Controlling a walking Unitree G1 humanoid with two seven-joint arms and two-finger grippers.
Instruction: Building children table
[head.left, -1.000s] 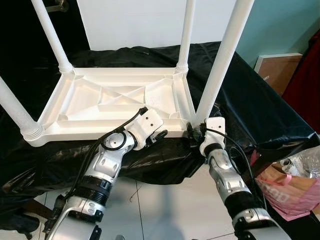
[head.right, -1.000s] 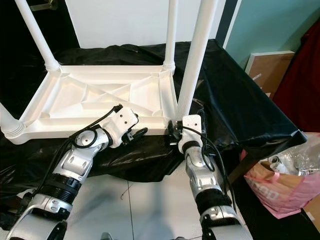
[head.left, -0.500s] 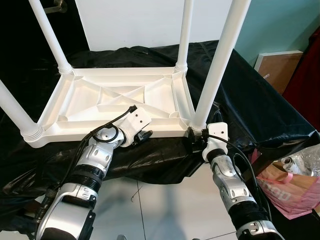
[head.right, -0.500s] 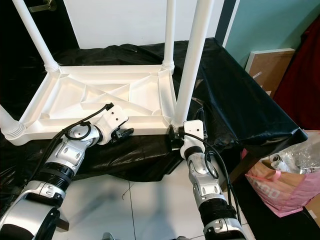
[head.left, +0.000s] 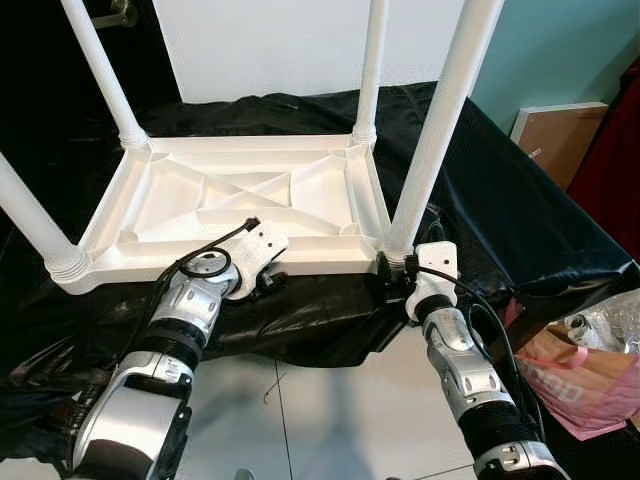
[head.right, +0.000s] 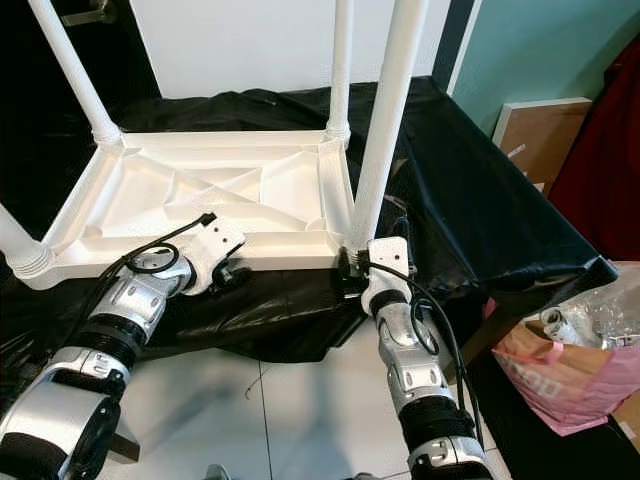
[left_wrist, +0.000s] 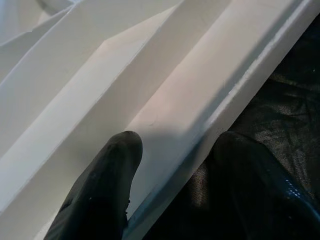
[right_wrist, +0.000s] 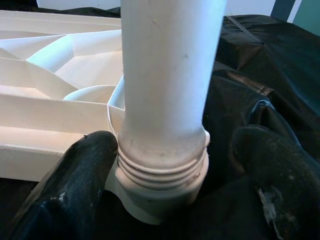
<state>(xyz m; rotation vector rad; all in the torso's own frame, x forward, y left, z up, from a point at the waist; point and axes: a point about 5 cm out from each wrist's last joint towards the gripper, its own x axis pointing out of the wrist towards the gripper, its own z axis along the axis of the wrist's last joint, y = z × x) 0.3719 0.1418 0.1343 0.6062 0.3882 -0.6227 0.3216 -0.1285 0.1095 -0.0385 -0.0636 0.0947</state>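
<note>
The white table (head.left: 240, 205) lies upside down on a black cloth (head.left: 500, 210), all four legs standing up from its corners. The step in hand appears to be shifting the table; all four legs look already fitted.

Right gripper (right_wrist: 172, 165) sits at the base of the near right leg, fingers (right_wrist: 70, 185) spread wide either side of the threaded collar, one touching it, nothing clamped. Left gripper (left_wrist: 172, 185) straddles the near rim of the table, one finger inside, one outside over the cloth, parted and not pinching.

Next move, by judgement: close the right fingers on the leg and push or turn the whole table while the left steadies the rim.

A pink bag (head.left: 580, 375) stands on the floor to the right and a board (head.left: 560, 130) leans on the wall, both well apart. Loose cloth bunched around the socket could snag
</note>
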